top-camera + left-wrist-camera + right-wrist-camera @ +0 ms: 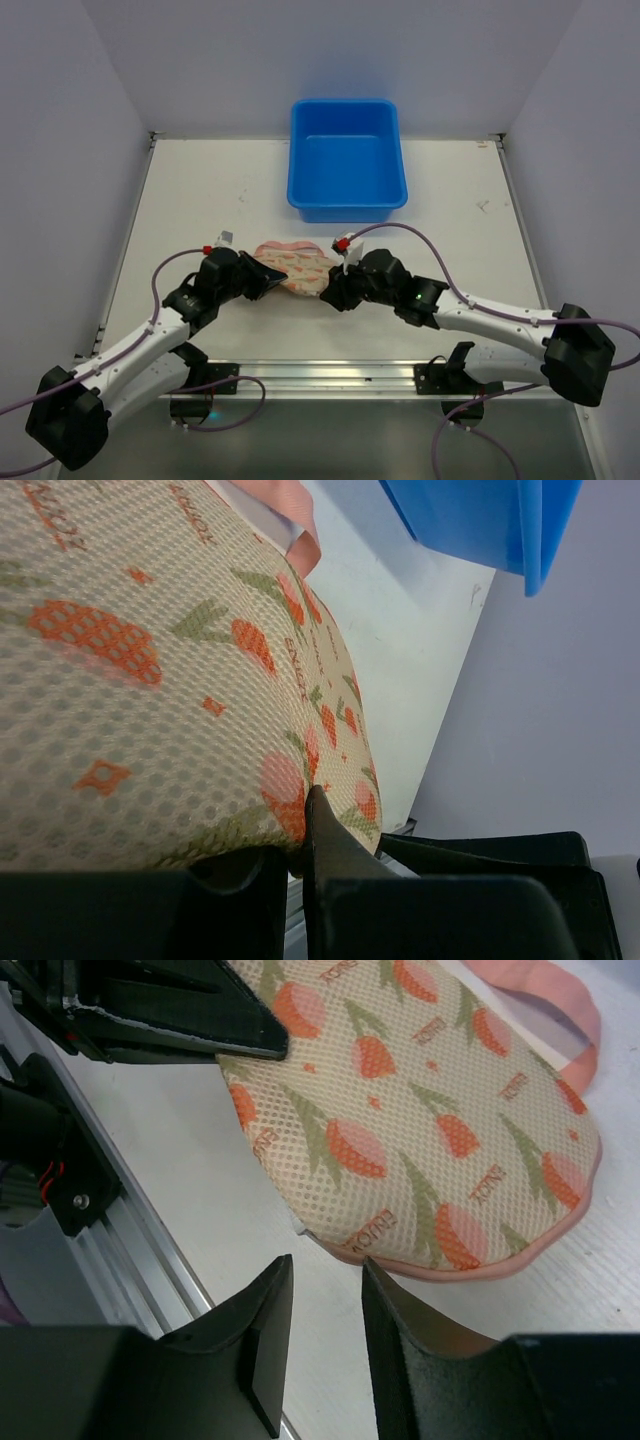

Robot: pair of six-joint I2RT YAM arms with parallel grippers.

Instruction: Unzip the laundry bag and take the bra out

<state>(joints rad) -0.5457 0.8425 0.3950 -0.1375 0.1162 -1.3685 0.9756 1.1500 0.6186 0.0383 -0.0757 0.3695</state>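
Note:
The laundry bag point(296, 264) is held up, zipped shut, above the table in front of the blue tub, cream with orange-pink print and pink edging. My left gripper point(268, 277) is shut on its left end; in the left wrist view the printed fabric point(150, 680) fills the left half of the frame and the gripper point(300, 825) pinches its edge. My right gripper point(330, 291) is open and empty, its tips point(327, 1265) just short of the bag's pink near edge point(470, 1265). A small pale tab point(298, 1228) sticks out at that edge. The pink loop point(585, 1020) lies at the far side. The bra is hidden.
The blue tub point(347, 160) stands behind the bag and looks empty; its corner shows in the left wrist view point(500, 520). A metal rail point(330, 375) runs along the table's near edge, close under the right gripper point(130, 1250). Grey walls enclose the table.

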